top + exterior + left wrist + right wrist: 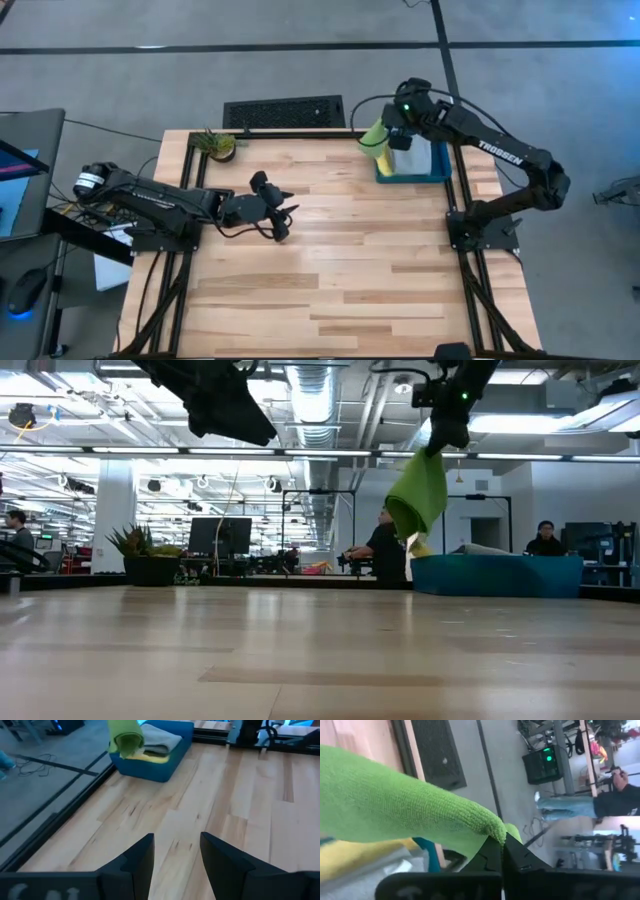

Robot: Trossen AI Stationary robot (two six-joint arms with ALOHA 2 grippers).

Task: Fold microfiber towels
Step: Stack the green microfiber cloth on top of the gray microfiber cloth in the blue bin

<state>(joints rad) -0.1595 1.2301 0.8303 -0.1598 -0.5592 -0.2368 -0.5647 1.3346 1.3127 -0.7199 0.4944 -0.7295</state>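
Note:
My right gripper [393, 136] is shut on a lime green microfiber towel [418, 493], held high over the far left corner of the dark teal-blue bin [440, 172] at the table's far right. The towel hangs bunched below the gripper [440, 445]. A grey towel [159, 742] and a yellow towel [150, 757] lie in the bin [167, 762]. At the table's left, my left gripper [176, 855] hovers over bare wood, open and with nothing between its fingers; the high view also shows this gripper [284, 213]. My right gripper pinches a rounded, folded bit of the green towel's edge [492, 827] between its two fingertips [517, 851]. The fingers slant downward. The towel hangs slack below them, clear of the table, its lower end [404, 525] just above the bin's rim.
A small potted plant [217, 146] stands at the table's far left corner, and a black grille [283, 112] lies beyond the far edge. Bare wood [340, 270] spreads over the middle and near side. People sit in the room behind [385, 550].

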